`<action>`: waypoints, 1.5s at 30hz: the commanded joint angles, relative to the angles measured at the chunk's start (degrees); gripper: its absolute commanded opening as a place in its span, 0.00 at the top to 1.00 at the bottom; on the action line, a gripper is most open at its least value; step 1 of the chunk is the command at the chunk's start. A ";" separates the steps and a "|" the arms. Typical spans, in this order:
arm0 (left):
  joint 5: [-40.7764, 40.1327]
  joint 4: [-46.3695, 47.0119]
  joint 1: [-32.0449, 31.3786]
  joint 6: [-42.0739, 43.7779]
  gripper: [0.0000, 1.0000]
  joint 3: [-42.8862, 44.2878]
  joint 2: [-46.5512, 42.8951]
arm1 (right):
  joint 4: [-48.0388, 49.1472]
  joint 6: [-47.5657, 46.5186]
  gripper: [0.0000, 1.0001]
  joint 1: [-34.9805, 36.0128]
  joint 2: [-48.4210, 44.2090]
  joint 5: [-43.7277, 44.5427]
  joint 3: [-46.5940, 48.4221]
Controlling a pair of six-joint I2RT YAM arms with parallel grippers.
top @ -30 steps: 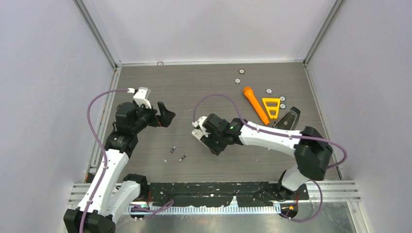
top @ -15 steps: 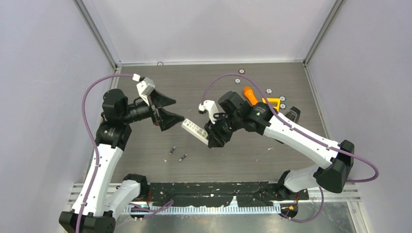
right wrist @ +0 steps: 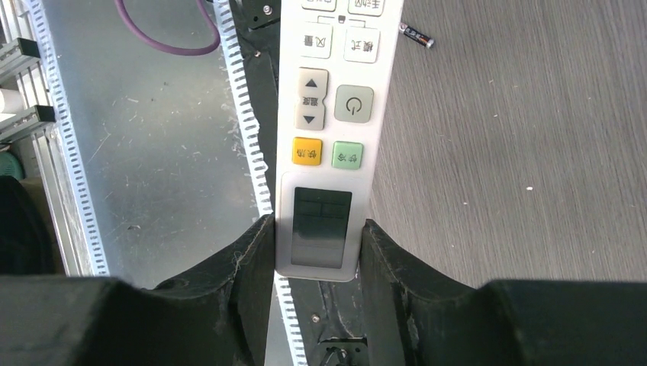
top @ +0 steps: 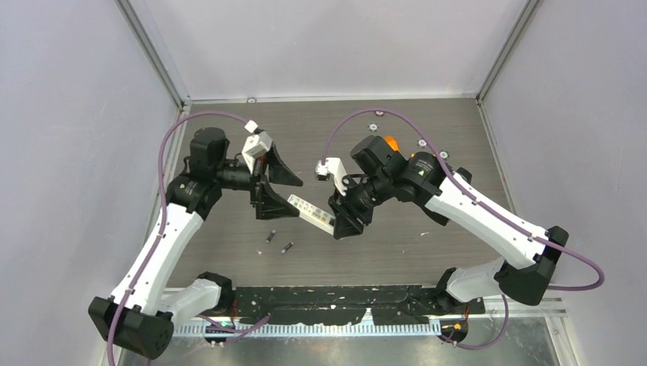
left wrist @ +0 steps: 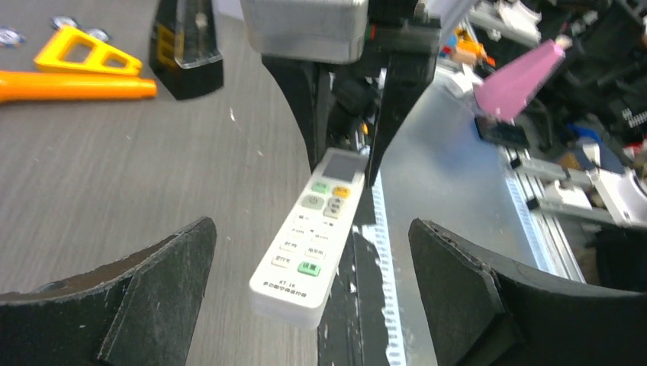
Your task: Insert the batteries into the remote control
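Note:
The white remote control (top: 311, 213) is held in the air above the table, buttons up. My right gripper (top: 338, 222) is shut on its screen end; in the right wrist view the fingers (right wrist: 255, 263) press both sides of the remote (right wrist: 328, 114) at the dark screen. My left gripper (top: 299, 200) is open, its jaws on either side of the remote's free end without touching it. In the left wrist view the remote (left wrist: 313, 232) hangs between the wide-open gripper (left wrist: 310, 229). Two batteries (top: 271, 236) (top: 288, 247) lie on the table below; one shows in the right wrist view (right wrist: 418, 35).
An orange flashlight (left wrist: 72, 85), a yellow triangular piece (left wrist: 80, 55) and a black stand (left wrist: 187, 53) lie at the back right. Small silver discs (top: 374, 127) are scattered near the back. The black front rail (top: 343, 297) runs along the near edge.
My right gripper has lifted the remote off the table. My left gripper has swung in, open, until its jaws flank the remote's free end.

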 commanded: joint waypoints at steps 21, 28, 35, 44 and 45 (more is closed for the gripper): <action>-7.04 -36.48 -12.46 25.79 0.23 14.58 12.59 | -2.67 -2.12 0.93 0.53 -5.76 -1.76 3.21; -6.78 -34.46 -12.75 23.63 0.35 14.42 11.93 | -2.63 -2.14 0.93 0.53 -6.30 -1.76 2.27; -5.72 -31.61 -13.03 21.23 0.44 13.04 10.79 | -2.53 -2.00 0.93 0.53 -6.28 -2.07 2.30; -5.09 -30.20 -13.22 20.02 0.99 13.02 10.66 | -2.03 -0.92 0.83 0.53 -6.04 -1.54 2.41; -5.21 -29.78 -13.22 19.93 1.00 13.03 10.46 | -1.82 -0.51 0.80 0.53 -6.21 -1.25 2.42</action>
